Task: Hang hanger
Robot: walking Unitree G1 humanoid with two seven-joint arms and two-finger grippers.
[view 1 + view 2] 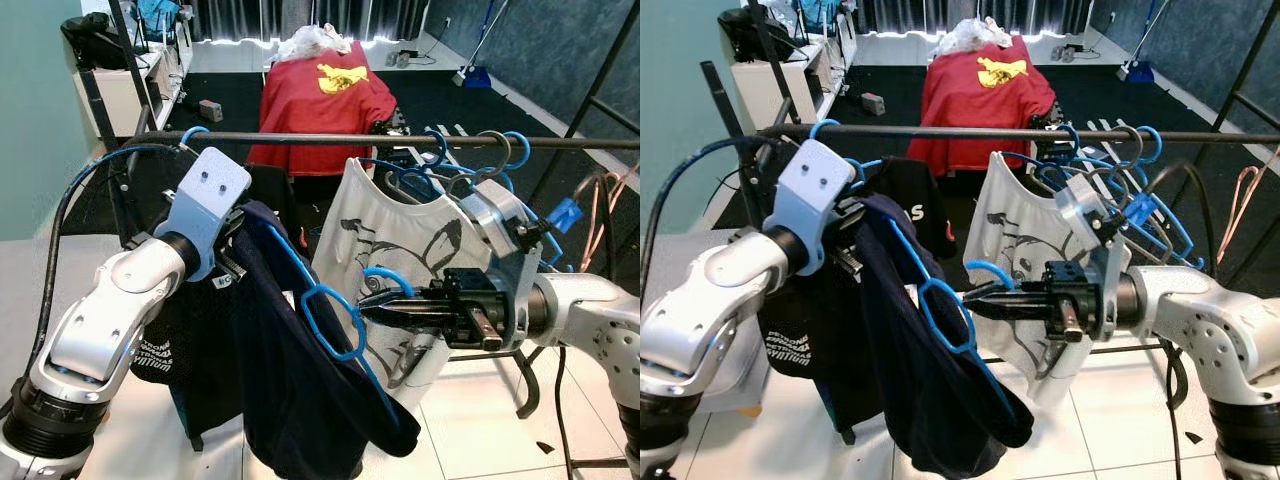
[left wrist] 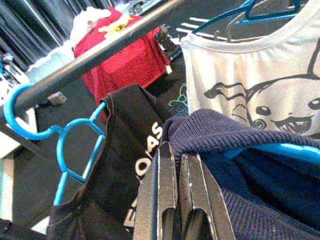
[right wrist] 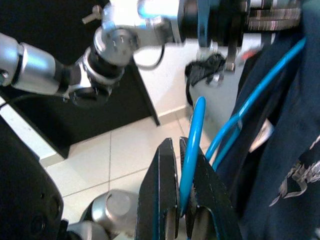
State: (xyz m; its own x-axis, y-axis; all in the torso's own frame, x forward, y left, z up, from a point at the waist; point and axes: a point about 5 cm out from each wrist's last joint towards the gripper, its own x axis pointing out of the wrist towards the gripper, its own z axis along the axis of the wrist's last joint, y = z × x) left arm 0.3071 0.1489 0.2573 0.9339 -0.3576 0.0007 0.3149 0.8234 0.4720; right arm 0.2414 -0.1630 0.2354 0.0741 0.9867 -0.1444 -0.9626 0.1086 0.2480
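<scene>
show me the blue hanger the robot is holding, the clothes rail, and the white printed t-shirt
blue hanger (image 1: 330, 322), left eye view, on its neck loop.
clothes rail (image 1: 300, 140), left eye view, bare stretch of the bar.
white printed t-shirt (image 1: 1015, 235), right eye view, on its chest.

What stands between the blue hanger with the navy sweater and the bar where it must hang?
No object blocks the lift to the bar. The blue hanger is gripped by the right end effector and hangs below it, between the black shirt and the white shirt.
</scene>
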